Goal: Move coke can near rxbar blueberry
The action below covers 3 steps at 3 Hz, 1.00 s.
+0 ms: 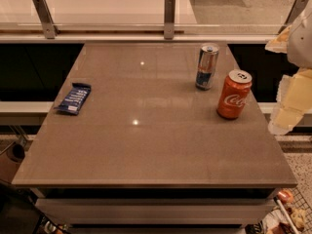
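Observation:
The coke can (234, 94), orange-red with white script and a silver top, stands upright near the right edge of the grey table (146, 145). The rxbar blueberry (73, 98), a flat dark blue bar with white lettering, lies near the table's left edge, far from the can. My gripper (291, 101) hangs at the right edge of the view, beyond the table's right side and to the right of the can, apart from it.
A slimmer silver-and-blue can (206, 66) stands upright just behind and left of the coke can. A glass railing with metal posts (169, 16) runs along the table's far side. Floor clutter shows at the bottom right (287, 213).

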Each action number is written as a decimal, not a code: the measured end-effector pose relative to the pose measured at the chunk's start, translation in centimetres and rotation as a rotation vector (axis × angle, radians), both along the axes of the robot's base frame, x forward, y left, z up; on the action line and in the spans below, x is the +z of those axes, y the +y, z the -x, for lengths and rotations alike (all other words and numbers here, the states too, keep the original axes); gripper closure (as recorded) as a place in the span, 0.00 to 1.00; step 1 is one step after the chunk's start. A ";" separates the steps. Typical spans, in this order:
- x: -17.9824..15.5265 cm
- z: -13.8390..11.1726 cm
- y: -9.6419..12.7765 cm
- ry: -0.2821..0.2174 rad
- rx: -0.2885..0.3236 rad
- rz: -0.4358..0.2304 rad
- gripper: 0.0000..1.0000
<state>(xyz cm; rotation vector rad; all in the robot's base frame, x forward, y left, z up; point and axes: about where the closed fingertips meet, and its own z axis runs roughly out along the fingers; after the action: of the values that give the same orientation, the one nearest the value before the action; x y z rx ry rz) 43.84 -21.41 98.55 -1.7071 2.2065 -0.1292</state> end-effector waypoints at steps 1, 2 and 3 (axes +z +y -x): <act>0.0 0.0 0.0 0.000 0.000 0.000 0.00; -0.5 -0.8 -1.0 -0.026 -0.035 -0.079 0.00; -2.3 -2.2 -2.5 -0.061 -0.099 -0.220 0.00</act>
<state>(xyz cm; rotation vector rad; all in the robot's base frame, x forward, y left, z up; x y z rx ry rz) 46.06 -23.93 96.25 -1.4584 2.1716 0.0354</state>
